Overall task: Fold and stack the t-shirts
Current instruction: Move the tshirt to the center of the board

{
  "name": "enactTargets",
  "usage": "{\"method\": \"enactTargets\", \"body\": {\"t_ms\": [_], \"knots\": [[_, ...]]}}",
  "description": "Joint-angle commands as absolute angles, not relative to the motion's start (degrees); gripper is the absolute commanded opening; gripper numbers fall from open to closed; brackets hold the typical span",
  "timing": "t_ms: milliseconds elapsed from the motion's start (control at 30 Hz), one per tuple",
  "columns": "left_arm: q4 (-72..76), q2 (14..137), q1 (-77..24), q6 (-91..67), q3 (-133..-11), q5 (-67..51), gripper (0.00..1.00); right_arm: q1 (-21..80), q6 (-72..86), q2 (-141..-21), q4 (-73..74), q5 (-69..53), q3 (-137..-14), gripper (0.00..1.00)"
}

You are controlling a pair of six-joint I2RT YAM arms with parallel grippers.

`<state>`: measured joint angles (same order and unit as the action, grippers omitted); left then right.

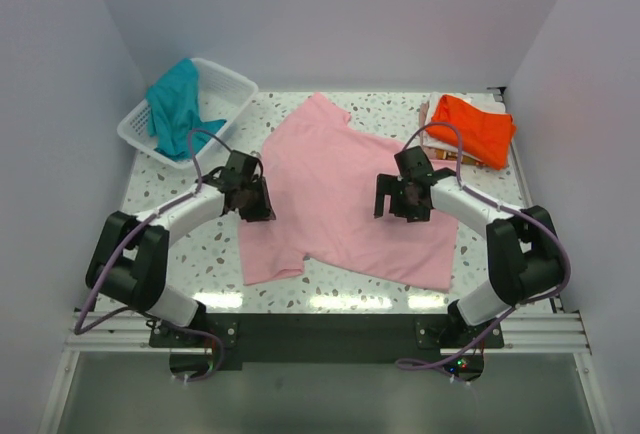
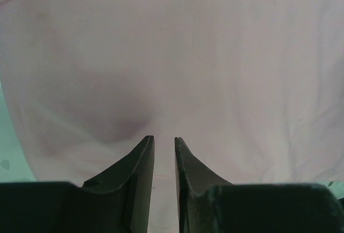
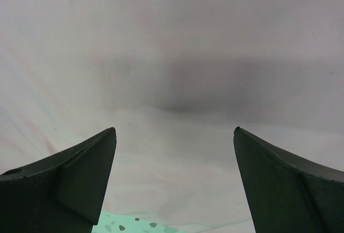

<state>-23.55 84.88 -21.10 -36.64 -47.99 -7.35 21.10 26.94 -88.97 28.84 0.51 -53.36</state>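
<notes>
The light pink cloth t-shirt (image 1: 340,194) may be skewed if lifted by narrowed left fingers (image 2: 141,179), grasp unclear, with right fingers (image 3: 80,174) released.

2 white arms (image 1: 188,210), black joints (image 1: 130,259), purple cables (image 1: 443,126), dark tapered fingers (image 2: 137,184)

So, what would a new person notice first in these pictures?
A big light pink t-shirt lies spread across the middle of the table, with the left claw and right claw above it. A folded orange t-shirt sits at the far right, and a teal t-shirt hangs over a white basket at far left.
</notes>
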Motion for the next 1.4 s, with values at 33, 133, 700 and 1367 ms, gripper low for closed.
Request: {"method": "enactTargets", "body": {"t_ms": [33, 133, 700, 1367], "knots": [[-20.1, 89.8, -20.7, -32.1, -51.7, -6.3, 0.26, 21.4, 27.0, -90.1, 28.5, 1.2, -53.8, 0.94], [-19.9, 93.1, -20.7, -30.9, -52.6, -6.6, 0.25, 21.4, 27.1, -91.7, 28.6, 1.4, -54.1, 0.93], [-23.6, 112.3, -17.9, -23.6, -67.5, -7.7, 0.22, 17.8, 29.1, -101.2, 29.5, 2.1, -61.9, 0.94], [-29.4, 112.7, -16.7, -22.1, -86.1, -6.1, 0.86, 14.7, 27.1, -107.6, 31.6, -1.4, -78.0, 0.93]]}}
